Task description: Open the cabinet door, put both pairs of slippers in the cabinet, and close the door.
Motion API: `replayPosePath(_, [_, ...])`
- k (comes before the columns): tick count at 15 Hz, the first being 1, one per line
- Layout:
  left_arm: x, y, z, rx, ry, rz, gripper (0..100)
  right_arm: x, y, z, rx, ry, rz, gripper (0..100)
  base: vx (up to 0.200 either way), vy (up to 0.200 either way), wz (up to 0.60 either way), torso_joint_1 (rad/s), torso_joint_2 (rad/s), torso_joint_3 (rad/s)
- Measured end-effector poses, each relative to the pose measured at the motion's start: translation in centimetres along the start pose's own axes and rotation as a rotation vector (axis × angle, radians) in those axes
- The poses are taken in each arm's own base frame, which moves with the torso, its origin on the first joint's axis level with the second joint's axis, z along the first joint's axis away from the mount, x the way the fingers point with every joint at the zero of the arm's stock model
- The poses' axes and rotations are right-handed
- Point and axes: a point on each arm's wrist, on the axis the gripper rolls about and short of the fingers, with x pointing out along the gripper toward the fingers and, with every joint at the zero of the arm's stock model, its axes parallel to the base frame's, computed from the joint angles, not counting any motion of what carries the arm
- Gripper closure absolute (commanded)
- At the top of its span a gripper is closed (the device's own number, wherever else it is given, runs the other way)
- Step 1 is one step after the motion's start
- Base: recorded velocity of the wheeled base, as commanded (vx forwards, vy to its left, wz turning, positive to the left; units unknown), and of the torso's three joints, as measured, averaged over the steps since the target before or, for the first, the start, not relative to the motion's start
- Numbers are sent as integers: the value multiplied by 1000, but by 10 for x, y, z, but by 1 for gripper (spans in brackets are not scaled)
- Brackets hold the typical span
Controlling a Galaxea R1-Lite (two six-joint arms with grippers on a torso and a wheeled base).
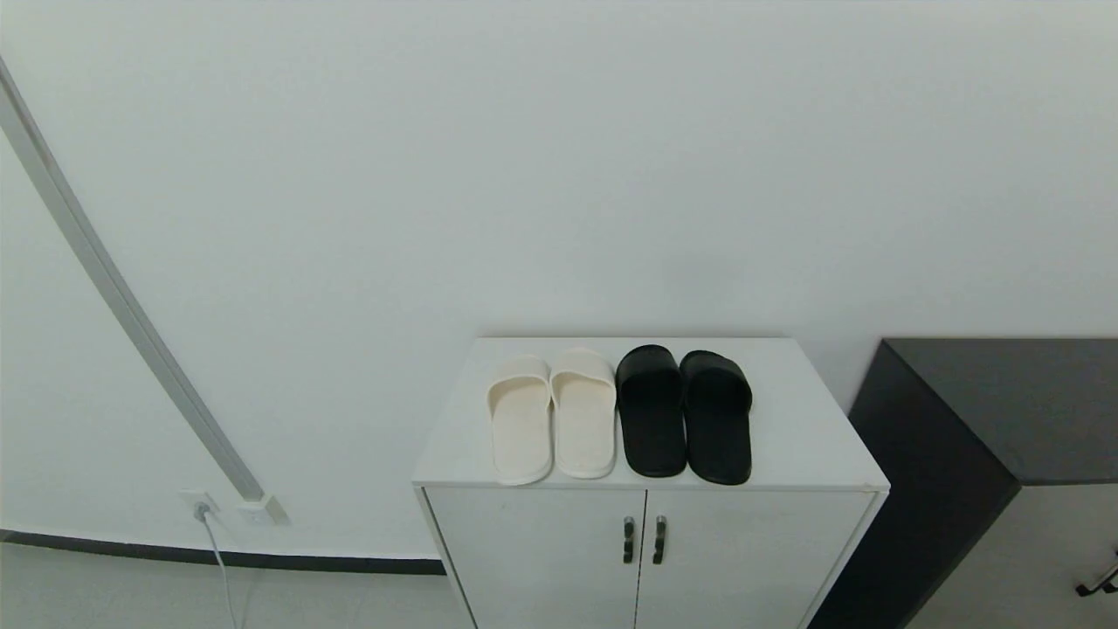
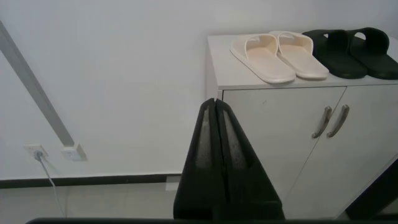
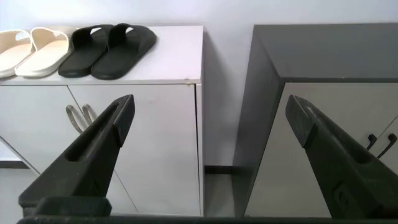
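- The white cabinet point(image 1: 533, 559) is standing against the wall, with both doors sitting shut.
- Two upright handles point(image 1: 643, 539) are hanging side by side where the doors meet.
- The cream slippers point(image 1: 559, 419) are lying on the cabinet top, left of the middle. Their toes are pointing to the far wall and their heels are reaching the near edge.
- The black slippers point(image 1: 672, 419) are lying just to the right of them. The inner black slipper is touching the inner cream one.
- The left gripper point(image 2: 215, 102) is hanging clenched and holding nothing, in front of the cabinet's left side.
- The right gripper point(image 3: 210, 106) is hanging released with its fingers spread wide. It is facing the gap between the white cabinet and a dark cabinet point(image 1: 961, 419) on the right.
- A wall socket point(image 1: 200, 505) with a pale cable point(image 1: 223, 568) is sitting low on the left.
- A grey conduit point(image 1: 113, 288) is slanting up the wall above the socket.
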Motion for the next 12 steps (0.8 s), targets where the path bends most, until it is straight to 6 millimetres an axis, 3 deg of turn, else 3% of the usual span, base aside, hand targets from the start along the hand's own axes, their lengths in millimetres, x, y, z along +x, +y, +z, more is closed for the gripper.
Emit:
replayPosePath(3, [0, 0, 0, -1, 0, 0, 100, -1, 0, 3, 22, -15, -3, 0, 0, 0, 0, 0, 0, 0])
replayPosePath(4, [0, 0, 0, -1, 0, 0, 100, -3, 0, 14, 51, -49, -3, 0, 0, 0, 0, 0, 0, 0])
replayPosePath(8, [0, 0, 0, -10, 0, 5, 100, -18, 0, 86, 103, -109, 30, 0, 0, 0, 0, 0, 0, 0])
replayPosePath(9, [0, 0, 0, -10, 0, 6, 100, -15, 1, 93, 98, -84, 45, 0, 0, 0, 0, 0, 0, 0])
replayPosePath(12, [0, 0, 0, -9, 0, 6, 100, 16, 2, 78, 98, 133, 114, 0, 0, 0, 0, 0, 0, 0])
